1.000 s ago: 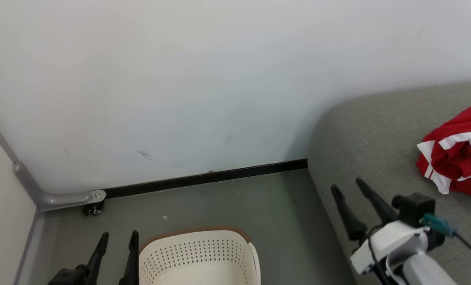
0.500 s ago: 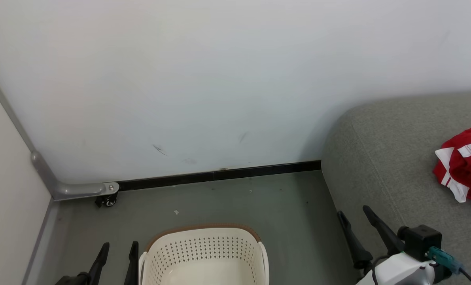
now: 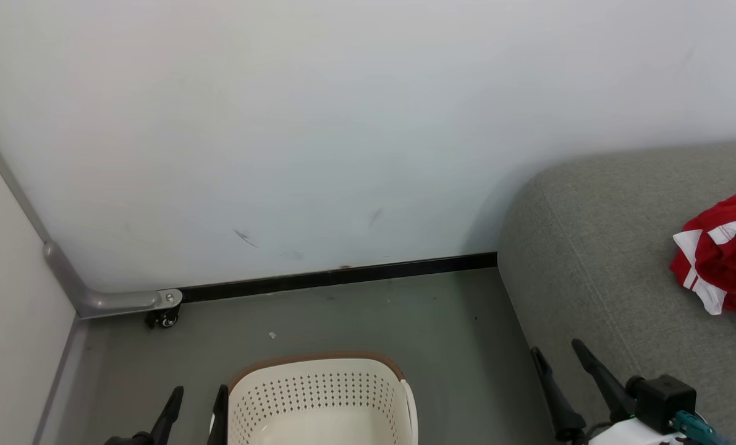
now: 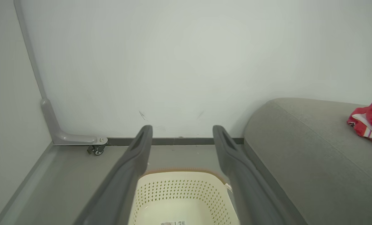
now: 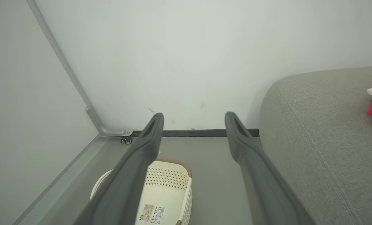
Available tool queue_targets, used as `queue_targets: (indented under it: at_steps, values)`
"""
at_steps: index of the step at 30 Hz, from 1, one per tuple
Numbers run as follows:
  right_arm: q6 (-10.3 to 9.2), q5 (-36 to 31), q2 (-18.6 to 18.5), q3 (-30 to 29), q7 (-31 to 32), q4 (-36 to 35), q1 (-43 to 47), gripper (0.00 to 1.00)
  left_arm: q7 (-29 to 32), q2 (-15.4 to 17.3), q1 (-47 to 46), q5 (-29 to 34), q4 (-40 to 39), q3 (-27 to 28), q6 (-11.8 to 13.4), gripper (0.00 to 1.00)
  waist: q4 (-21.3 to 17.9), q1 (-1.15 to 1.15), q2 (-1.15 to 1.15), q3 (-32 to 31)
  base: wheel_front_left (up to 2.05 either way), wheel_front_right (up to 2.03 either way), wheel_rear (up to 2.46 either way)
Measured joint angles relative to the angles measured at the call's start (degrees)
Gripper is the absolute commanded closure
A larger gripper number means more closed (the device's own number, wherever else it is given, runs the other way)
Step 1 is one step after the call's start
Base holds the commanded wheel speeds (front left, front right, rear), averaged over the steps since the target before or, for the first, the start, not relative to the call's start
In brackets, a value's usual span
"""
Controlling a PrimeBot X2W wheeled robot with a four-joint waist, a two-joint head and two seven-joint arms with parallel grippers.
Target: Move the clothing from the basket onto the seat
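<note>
The white wall [image 3: 343, 123] stands ahead of me. The grey seat [image 3: 590, 278] lies to my right. The basket [image 3: 318, 395] sits on the floor [image 3: 435, 327] beside it. The red-and-white clothing [image 3: 723, 266] lies bunched on the seat, well apart from the basket. My left jaws and right jaws stand spread wide, gripping nothing.

Red/white clothing [image 3: 725, 266] bunched on grey seat [image 3: 590, 278] — cream basket [image 3: 318, 395] upright nr it.

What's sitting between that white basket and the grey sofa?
Nothing but a bare strip of grey floor separates the basket from the sofa; the head view shows it plainly.
</note>
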Motion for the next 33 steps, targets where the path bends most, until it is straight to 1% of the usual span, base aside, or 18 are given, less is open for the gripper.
queue_targets:
  at_steps: [2, 19, 25, 33]
  values:
    - [0.0, -0.04, 0.01, -0.09, 0.0, -0.27, 0.43, 0.0, 0.0, 0.0, 0.0, 0.0, 0.0, -0.52, -0.35, 0.0, 0.05, 0.0, 0.0, -0.06, 0.0, 0.0, 0.0]
    - [0.0, -1.59, 0.88, -0.09, 0.0, -0.99, 2.89, 0.0, 0.0, 0.01, 0.19, -1.82, 0.19, -0.87, -0.36, 0.0, 0.11, 0.0, 0.0, -0.04, 0.0, 0.0, 0.0]
    - [0.0, -1.59, 0.94, -0.16, 0.0, -1.52, 3.53, 0.0, 0.0, 0.01, 0.35, -2.78, 0.8, -1.24, -1.26, 0.0, -0.15, 0.0, 0.0, 0.22, 0.0, 0.0, 0.0]
    - [0.0, -1.59, 0.97, -0.31, 0.0, -1.87, 3.53, 0.0, 0.0, 0.01, 0.35, -3.77, 0.87, -1.22, -1.36, 0.0, -0.2, 0.0, 0.0, 0.41, 0.0, 0.0, 0.0]
